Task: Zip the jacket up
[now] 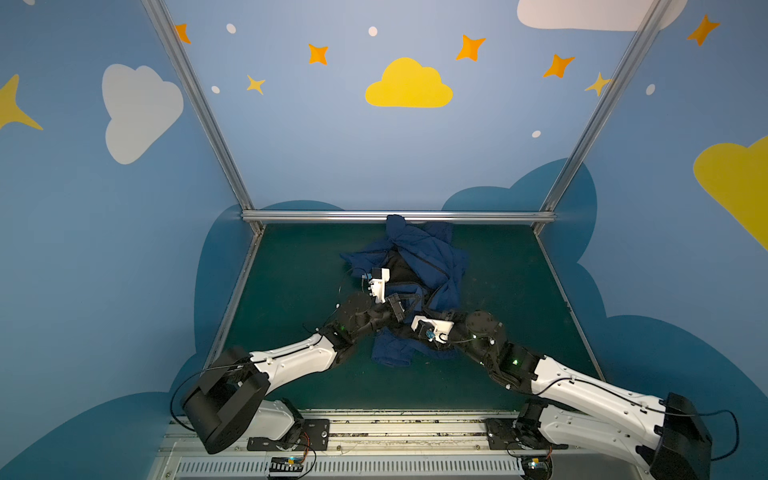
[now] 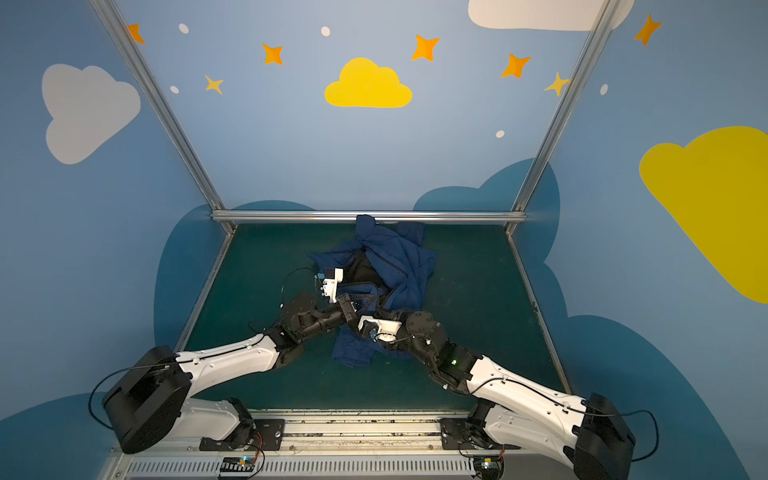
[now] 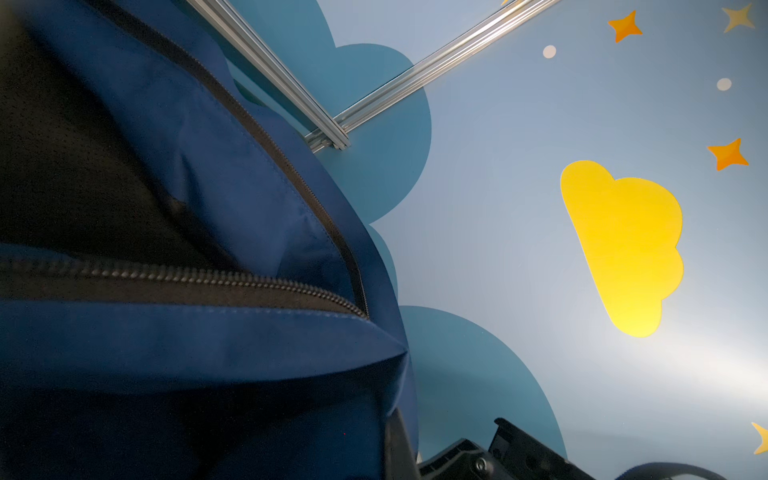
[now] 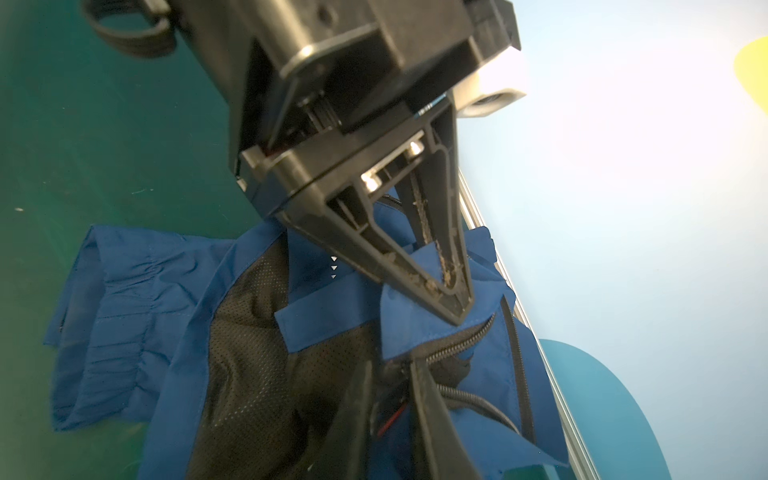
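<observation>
Your left gripper [image 4: 455, 309] is clamped on the jacket [image 1: 432, 253], pinching a blue edge just beside the zipper [image 4: 461, 338]. The jacket lies crumpled in the middle of the green table [image 1: 291, 299], its open front running near to far. Your right gripper [image 4: 390, 374] is closest to the zipper's near end, its fingers straddling it. You cannot tell whether they grip. The shell is slick and navy, with black mesh lining [image 4: 249, 332] and fine dark coil teeth.

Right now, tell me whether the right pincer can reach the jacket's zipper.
Likely yes: the right pincer sits at the exposed zipper teeth of the jacket, nothing covering them. The left pincer clamps fabric close beside, so room is tight.
</observation>
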Controlling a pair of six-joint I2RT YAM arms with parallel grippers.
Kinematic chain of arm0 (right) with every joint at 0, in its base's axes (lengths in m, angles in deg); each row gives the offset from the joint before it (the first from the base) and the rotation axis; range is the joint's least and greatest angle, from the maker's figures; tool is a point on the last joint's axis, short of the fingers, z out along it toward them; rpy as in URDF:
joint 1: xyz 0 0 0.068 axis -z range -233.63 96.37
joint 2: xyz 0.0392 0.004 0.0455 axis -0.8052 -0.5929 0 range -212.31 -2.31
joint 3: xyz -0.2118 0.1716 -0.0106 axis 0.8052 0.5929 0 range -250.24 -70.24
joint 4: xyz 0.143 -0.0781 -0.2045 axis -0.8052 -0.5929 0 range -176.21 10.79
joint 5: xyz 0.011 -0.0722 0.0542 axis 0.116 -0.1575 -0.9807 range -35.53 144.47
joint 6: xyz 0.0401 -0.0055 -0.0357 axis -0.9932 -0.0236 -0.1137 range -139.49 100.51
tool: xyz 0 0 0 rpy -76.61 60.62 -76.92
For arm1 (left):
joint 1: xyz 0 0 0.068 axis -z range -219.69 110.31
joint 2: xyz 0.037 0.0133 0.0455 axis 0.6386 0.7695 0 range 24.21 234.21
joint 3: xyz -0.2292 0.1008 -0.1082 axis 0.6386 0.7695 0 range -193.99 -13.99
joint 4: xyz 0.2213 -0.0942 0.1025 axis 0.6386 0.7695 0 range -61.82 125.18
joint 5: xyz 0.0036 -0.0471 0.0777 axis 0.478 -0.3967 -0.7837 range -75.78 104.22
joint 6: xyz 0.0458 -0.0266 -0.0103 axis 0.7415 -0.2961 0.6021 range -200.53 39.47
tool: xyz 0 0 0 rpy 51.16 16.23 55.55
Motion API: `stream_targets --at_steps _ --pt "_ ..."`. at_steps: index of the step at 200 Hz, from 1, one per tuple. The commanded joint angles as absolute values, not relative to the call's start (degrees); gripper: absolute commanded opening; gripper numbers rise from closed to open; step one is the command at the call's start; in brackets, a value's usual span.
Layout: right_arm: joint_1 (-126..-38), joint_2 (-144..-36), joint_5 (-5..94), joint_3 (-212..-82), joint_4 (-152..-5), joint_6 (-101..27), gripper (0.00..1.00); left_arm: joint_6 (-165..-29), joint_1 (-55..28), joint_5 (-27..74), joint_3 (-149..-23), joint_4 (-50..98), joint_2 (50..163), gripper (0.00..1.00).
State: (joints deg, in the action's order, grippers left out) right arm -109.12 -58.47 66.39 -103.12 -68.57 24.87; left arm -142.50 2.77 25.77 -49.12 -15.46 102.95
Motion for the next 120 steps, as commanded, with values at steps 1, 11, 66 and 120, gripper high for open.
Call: stream_targets --at_steps 1,11,66,120 --pt "-108.71 -57.19 66.08 -104.95 -69.6 23.93 0.18 -142.37 2.45 25.12 -50.59 -16.29 102.56 0.03" --pt "-108.68 -57.08 66.19 -105.09 -69.73 24.05 0.18 -142.38 2.49 25.2 -50.71 -16.16 102.7 0.03" --pt "-108.43 -56.8 66.37 -105.39 -70.0 24.19 0.16 -142.04 2.5 25.38 -50.7 -15.8 102.53 0.03" --pt "-108.04 -56.37 66.0 -105.84 -71.01 22.95 0.13 -141.83 2.59 25.39 -50.79 -15.45 102.61 0.03"
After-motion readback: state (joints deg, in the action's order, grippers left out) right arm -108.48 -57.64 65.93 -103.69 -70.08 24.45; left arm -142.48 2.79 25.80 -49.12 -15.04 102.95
